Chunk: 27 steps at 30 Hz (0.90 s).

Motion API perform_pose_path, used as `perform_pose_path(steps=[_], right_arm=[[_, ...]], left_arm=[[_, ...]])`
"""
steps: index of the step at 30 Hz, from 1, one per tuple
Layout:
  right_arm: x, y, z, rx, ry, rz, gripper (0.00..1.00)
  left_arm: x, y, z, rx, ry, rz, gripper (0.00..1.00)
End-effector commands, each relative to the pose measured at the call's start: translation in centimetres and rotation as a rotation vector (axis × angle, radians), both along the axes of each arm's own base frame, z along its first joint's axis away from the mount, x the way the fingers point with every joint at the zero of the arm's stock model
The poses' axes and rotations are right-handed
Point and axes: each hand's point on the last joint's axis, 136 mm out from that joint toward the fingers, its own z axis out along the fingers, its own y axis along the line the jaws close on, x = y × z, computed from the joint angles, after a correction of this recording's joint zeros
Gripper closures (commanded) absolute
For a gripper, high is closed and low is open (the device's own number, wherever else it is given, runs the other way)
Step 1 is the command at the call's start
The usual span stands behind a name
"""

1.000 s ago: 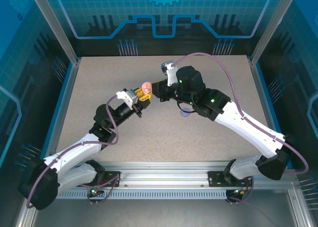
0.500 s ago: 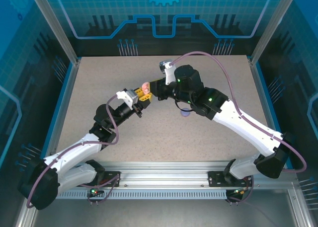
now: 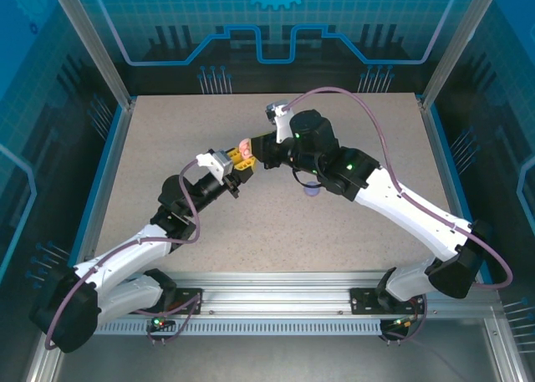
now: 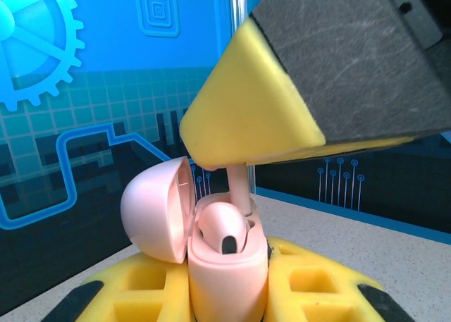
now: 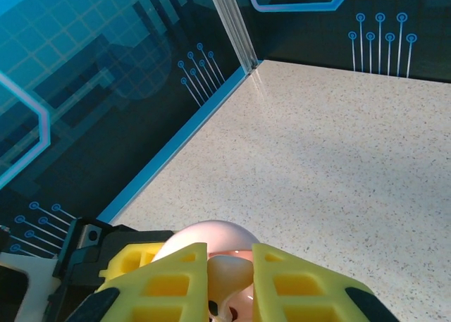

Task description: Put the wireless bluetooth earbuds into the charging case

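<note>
My left gripper [image 3: 237, 163] is shut on the pale pink charging case [image 4: 225, 280], held upright above the table with its lid [image 4: 153, 211] swung open to the left. One pink earbud [image 4: 224, 230] sits in the case's near socket. My right gripper [image 3: 264, 151] hangs right over the case, shut on a second pink earbud [image 5: 232, 271]. That bud's stem [image 4: 240, 184] points down into the far socket, under the right gripper's yellow finger [image 4: 246, 110]. In the right wrist view the case lid [image 5: 206, 236] shows just beyond the fingers [image 5: 163, 280].
A round purple case [image 3: 312, 191] lies on the speckled table [image 3: 167, 140] beneath the right arm's forearm. Blue walls and aluminium posts [image 3: 92, 48] enclose the table on the left, back and right.
The right gripper has crept left and down onto the case, covering more of it from above. The left arm has held still.
</note>
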Motion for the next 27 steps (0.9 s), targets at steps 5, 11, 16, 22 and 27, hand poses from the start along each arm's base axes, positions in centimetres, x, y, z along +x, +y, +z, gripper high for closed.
perform_pose_path(steps=[5,11,16,22,27], right_arm=[[0.5,-0.8,-0.6,-0.030,-0.021,-0.022,0.83],[-0.1,-0.3,-1.1,-0.050,-0.024,0.024,0.82],[-0.4,-0.3,-0.7,-0.046,-0.028,0.028,0.69],[0.0,-2.0,2.5,0.024,-0.051,-0.031,0.43],[-0.1,-4.3,5.2,0.102,-0.064,-0.072,0.36]], left_arm=[[-0.5,-0.2,2.1,-0.023,-0.052,-0.018,1.00],[-0.5,-0.2,2.2,-0.019,-0.051,-0.019,1.00],[-0.4,-0.3,2.2,-0.017,-0.052,-0.019,1.00],[-0.4,-0.3,2.0,-0.015,-0.046,-0.019,1.00],[-0.4,-0.3,1.9,-0.017,-0.045,-0.021,1.00]])
